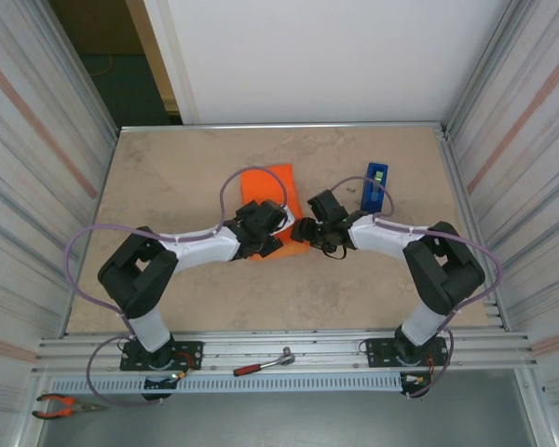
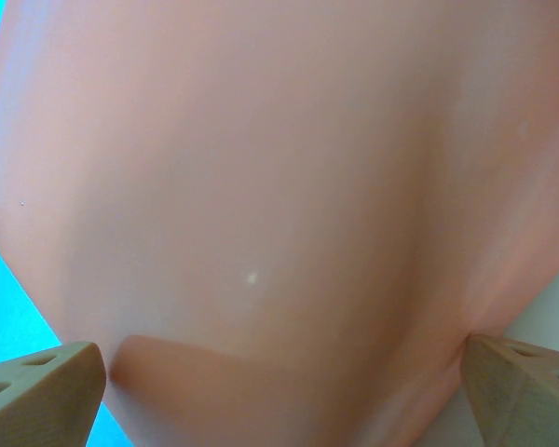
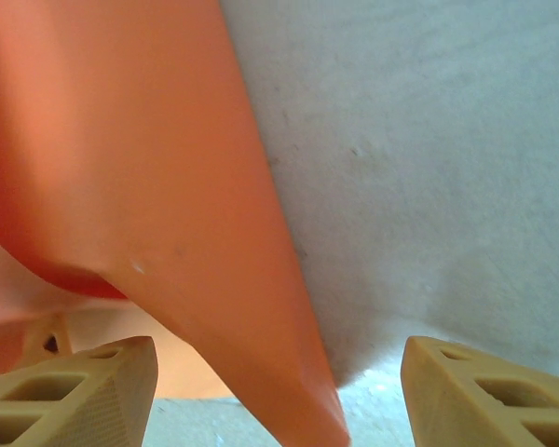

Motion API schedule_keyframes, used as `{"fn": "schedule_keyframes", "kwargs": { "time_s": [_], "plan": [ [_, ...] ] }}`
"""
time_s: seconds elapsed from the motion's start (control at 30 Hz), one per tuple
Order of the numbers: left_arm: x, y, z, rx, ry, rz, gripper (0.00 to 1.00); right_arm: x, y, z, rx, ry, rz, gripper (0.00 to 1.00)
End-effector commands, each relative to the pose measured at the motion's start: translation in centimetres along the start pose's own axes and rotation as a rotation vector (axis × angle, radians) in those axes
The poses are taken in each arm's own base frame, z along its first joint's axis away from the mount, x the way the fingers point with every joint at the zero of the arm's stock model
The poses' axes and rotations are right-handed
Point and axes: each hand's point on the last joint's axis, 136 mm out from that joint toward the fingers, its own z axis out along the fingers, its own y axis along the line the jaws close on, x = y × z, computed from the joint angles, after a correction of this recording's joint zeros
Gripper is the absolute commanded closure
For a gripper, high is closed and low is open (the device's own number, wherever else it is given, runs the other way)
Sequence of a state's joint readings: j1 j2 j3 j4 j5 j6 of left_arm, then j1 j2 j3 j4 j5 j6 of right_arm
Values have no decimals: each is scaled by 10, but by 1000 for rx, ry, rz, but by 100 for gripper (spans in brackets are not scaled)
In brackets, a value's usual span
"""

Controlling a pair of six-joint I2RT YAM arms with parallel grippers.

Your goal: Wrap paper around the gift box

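Observation:
The orange paper (image 1: 268, 184) lies mid-table, folded into a small bundle; the gift box is hidden under it in the top view. My left gripper (image 1: 276, 238) is over the bundle's near left part. In the left wrist view the paper (image 2: 279, 186) bulges between widely spread fingers (image 2: 47, 391), so the left gripper (image 2: 279, 396) is open. My right gripper (image 1: 304, 231) faces it from the right. It (image 3: 275, 396) is open around a pointed paper flap (image 3: 168, 186) without pinching it. A pale pink patch (image 3: 191, 372) under the flap may be the box.
A blue tape dispenser (image 1: 374, 186) stands right of the bundle, behind the right arm. A ratchet tool (image 1: 261, 365) lies on the front rail and pliers (image 1: 61, 405) at the lower left. Metal walls close both sides; bare tabletop (image 1: 168, 177) lies to the left.

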State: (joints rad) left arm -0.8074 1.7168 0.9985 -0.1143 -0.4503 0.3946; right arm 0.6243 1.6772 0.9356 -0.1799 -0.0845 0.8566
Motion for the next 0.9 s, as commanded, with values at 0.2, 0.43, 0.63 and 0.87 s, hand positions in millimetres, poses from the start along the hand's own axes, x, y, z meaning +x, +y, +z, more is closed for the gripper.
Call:
{"fn": "schedule_keyframes", "kwargs": {
  "time_s": [0.2,0.43,0.63,0.87],
  "plan": [
    [-19,20,-43,95,-63,-72,1,-16,1,9,0,-7,36,31],
    [-1,17,-31,61,-25,-46,1,-15,-1,10,-1,-1,43,31],
    [7,21,-14,-16,2,-27,2,-12,-1,7,-6,4,41,31],
    [13,26,-1,-86,30,-7,3,-1,-4,-4,-8,-1,31,31]
  ]
}}
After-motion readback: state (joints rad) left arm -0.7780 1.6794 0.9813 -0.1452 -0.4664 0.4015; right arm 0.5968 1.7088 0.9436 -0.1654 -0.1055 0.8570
